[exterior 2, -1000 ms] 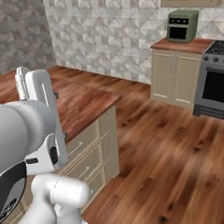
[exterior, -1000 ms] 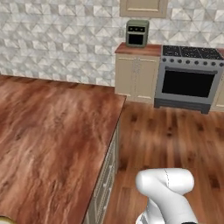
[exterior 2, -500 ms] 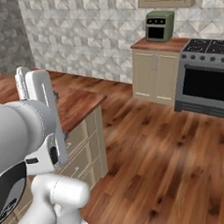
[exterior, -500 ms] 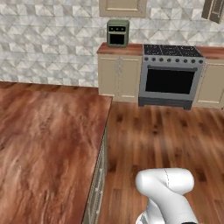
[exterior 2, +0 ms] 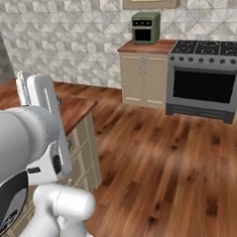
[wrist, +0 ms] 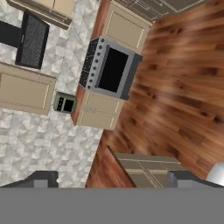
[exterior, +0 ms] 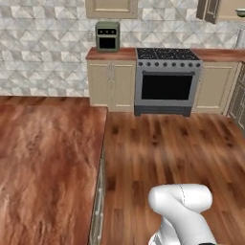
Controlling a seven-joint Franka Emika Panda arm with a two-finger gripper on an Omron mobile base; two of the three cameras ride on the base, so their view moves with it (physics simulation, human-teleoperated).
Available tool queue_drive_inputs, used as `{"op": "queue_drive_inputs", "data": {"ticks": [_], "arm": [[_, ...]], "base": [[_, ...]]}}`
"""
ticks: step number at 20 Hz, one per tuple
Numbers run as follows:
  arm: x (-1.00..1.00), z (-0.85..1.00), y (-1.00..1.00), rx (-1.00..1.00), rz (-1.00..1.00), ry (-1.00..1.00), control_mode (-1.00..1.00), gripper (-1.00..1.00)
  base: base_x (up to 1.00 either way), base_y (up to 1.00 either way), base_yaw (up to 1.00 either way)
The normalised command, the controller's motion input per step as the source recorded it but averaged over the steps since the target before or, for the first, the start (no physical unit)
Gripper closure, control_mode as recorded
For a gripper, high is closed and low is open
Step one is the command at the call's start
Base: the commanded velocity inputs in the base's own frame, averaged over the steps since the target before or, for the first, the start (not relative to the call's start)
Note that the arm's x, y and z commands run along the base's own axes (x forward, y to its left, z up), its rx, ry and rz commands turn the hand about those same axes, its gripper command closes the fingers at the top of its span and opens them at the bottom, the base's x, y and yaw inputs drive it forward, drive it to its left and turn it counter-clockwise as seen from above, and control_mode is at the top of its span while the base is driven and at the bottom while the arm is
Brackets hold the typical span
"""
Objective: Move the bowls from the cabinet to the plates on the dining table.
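Gripper (wrist: 111, 180) spread wide and holding nothing, robot beside the dining table (exterior: 43, 162) facing the stove (exterior: 166, 79), apparently bound for the cabinet (exterior: 111, 8) and 2 bowls.

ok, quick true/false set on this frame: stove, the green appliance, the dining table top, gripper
1. The small green oven stands on the counter left of the stove. True.
2. A plate lies on the dining table. True, but the part of the wood top in view is bare.
3. The gripper is shut on a bowl. False: its jaws are open with nothing between them.
4. The stove's oven door is closed. True.
5. The floor is white tile. False: it is brown wood planks.
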Motion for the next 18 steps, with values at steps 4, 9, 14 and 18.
{"op": "queue_drive_inputs", "data": {"ticks": [4,9,14,18], "arm": [[0.0,0.0,0.0,0.0,0.0,0.0,1.0,-1.0],[0.0,0.0,0.0,0.0,0.0,0.0,1.0,-1.0],[0.0,0.0,0.0,0.0,0.0,0.0,1.0,-1.0],[0.0,0.0,0.0,0.0,0.0,0.0,1.0,-1.0]], "base": [[0.0,0.01,-0.25],[0.0,0.02,-0.25],[0.0,0.01,-0.25],[0.0,0.01,-0.25]]}}
